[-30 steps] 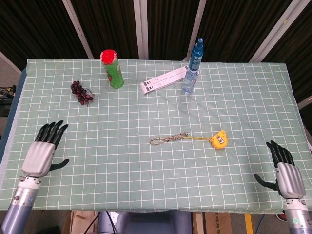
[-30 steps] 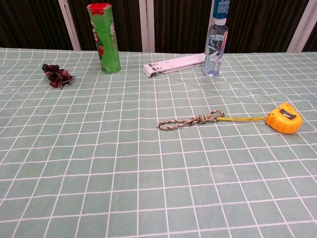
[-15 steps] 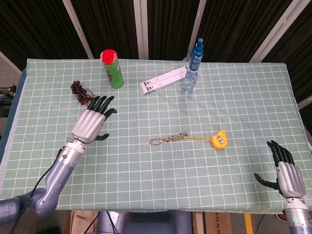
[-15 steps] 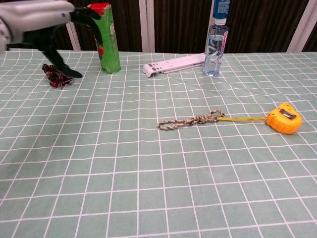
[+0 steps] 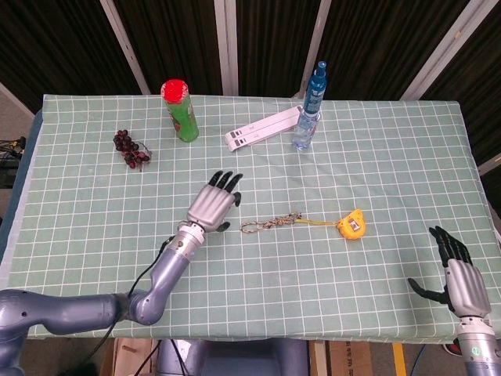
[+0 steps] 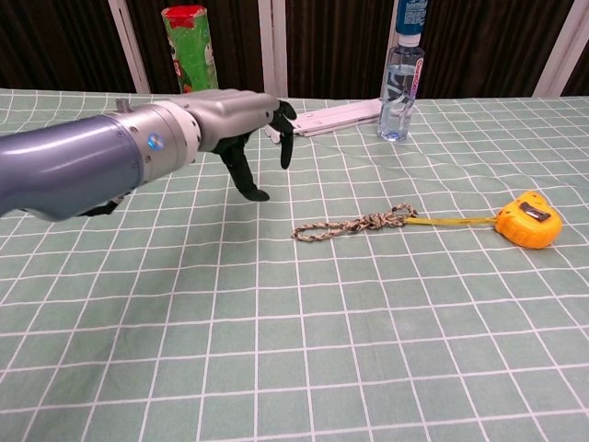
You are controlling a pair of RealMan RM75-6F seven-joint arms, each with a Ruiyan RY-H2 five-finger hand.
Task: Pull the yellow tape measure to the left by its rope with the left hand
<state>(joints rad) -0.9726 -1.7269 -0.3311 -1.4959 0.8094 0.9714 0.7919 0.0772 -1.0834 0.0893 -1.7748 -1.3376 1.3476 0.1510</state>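
Left robot hand (image 5: pixel 212 205) fingers spread, empty, at 9 o'clock of rope (image 5: pixel 271 223), yellow tape measure (image 5: pixel 351 225) at 3 o'clock, right robot hand (image 5: pixel 461 283) spread at worktop (image 5: pixel 329 305) edge.

The head view is looking steeply down over the whole surface (image 5: pixel 391 157); the chest view is looking low and nearer across its middle, both sharing the rope (image 5: pixel 270 224) (image 6: pixel 354 225).

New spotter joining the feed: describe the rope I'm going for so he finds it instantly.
On the green checked tablecloth, look right of centre for the yellow tape measure. The rope trails left from it toward the left hand: the only braided beige cord, ending in a small loop.
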